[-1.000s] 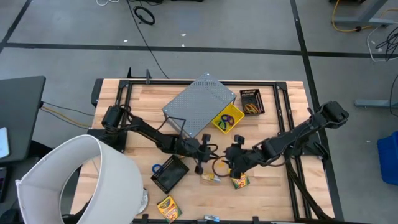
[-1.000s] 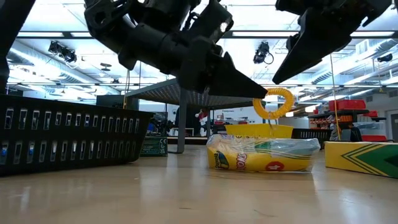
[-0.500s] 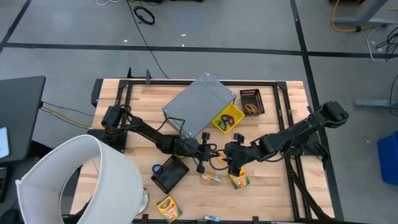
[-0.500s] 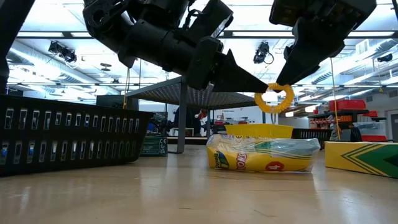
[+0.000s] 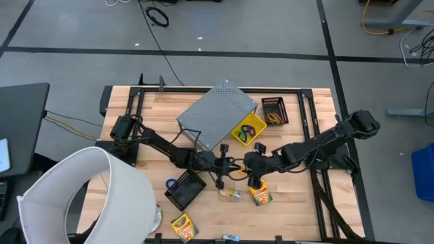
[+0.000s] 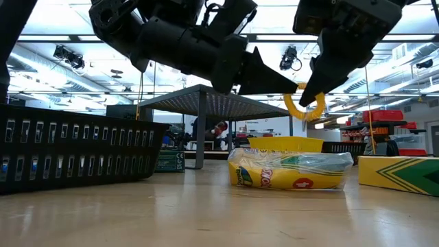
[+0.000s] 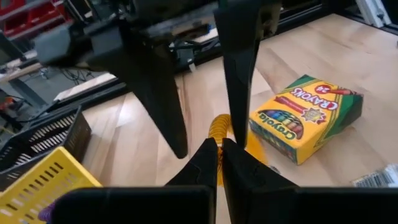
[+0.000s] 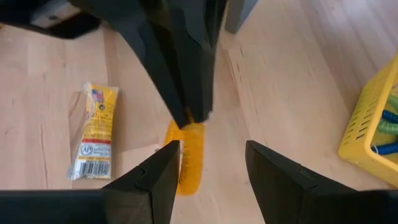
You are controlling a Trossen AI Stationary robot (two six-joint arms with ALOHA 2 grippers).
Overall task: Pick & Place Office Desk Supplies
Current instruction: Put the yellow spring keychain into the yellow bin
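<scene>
Handover is what this looks like from the room: the left hand (image 6: 291, 88) is clenched on a small yellow-orange coiled elastic loop (image 6: 304, 104), holding it in the air above the wooden tabletop (image 5: 298, 210), near the middle and toward the front edge; the right hand (image 8: 211, 163) faces it with its fingers spread to either side of the loop, released and gripping nothing, as far as I can see.

Sorting seems partly done; a yellow perforated plastic bin (image 5: 247, 129) already holds a few coloured loops, blue, green and purple among them, and a small black mesh basket (image 5: 274, 110) behind it has something orange inside. Plenty is left, I'd judge; a yellow-and-green cardboard crayon box (image 5: 260, 196) lies flat just beside the right hand, a second crayon box (image 5: 182, 224) sits at the front edge near the big white cylinder (image 5: 88, 196), a small yellow crinkly plastic packet (image 5: 230, 194) lies under the two hands, and a blue loop (image 5: 171, 184) rests on the wood beside a black mesh tray (image 5: 186, 190); a grey perforated metal shelf stands on legs at the back.

The held loop hangs pinched at its upper edge, its long axis roughly vertical, dangling down toward the packet; from the level view its open ring faces roughly across the tabletop; the nearer crayon box lies with its long axis slanted across the boards.
</scene>
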